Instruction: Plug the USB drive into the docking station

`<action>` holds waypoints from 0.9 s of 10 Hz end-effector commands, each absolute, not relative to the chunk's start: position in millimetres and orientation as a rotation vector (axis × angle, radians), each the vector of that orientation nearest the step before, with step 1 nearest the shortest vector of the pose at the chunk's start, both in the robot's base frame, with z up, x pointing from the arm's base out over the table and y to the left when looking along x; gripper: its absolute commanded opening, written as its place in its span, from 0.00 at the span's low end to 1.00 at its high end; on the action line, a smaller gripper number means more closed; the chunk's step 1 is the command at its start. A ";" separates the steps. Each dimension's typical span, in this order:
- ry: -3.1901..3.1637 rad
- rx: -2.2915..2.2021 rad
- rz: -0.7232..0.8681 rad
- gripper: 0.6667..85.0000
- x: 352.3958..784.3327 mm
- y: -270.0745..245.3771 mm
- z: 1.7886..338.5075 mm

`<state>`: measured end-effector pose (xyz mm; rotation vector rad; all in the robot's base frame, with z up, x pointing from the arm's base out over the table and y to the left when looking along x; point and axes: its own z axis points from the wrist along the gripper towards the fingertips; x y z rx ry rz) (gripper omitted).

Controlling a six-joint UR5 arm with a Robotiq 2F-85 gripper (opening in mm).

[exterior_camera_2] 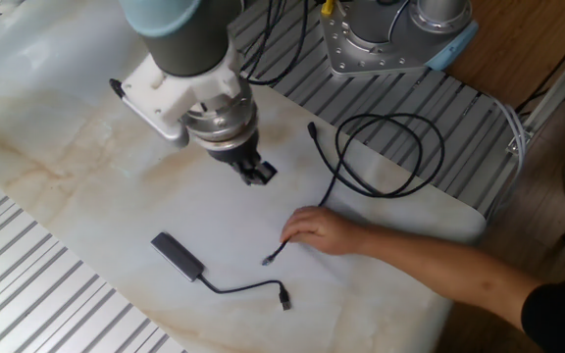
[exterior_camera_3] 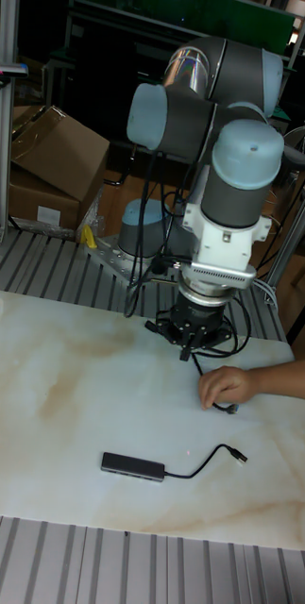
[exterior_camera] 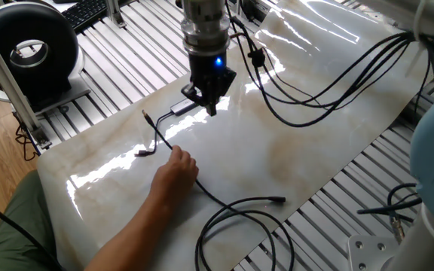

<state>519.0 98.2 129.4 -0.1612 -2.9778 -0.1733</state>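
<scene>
While a person's hand (exterior_camera_2: pixel 327 231) holds up the long cable mid-surface, the USB drive (exterior_camera_2: pixel 269 260) is unplugged, apart from the docking station (exterior_camera_2: pixel 177 253) near the surface's slatted edge. The gripper (exterior_camera_2: pixel 257 175) hovers above the marble holding nothing; whether its jaws are parted I cannot tell, so grasping and insertion both remain, I judge.

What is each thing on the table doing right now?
Gripper: hanging above the table, holding nothing; open or shut is hard to tell.
USB drive: held above the table by the person, not plugged in.
Docking station: lying flat, nothing plugged into it.
Person's hand: holding up the USB drive's cable.
Cable loop: coiled on the table.
</scene>
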 end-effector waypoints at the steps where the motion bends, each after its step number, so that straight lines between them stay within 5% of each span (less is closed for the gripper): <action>1: -2.956 -0.293 -0.365 0.01 526.0 144.4 132.5; 6: -3.018 -0.076 0.070 0.01 549.5 47.6 97.0; 9: -3.028 -0.061 -0.079 0.01 556.4 48.1 93.8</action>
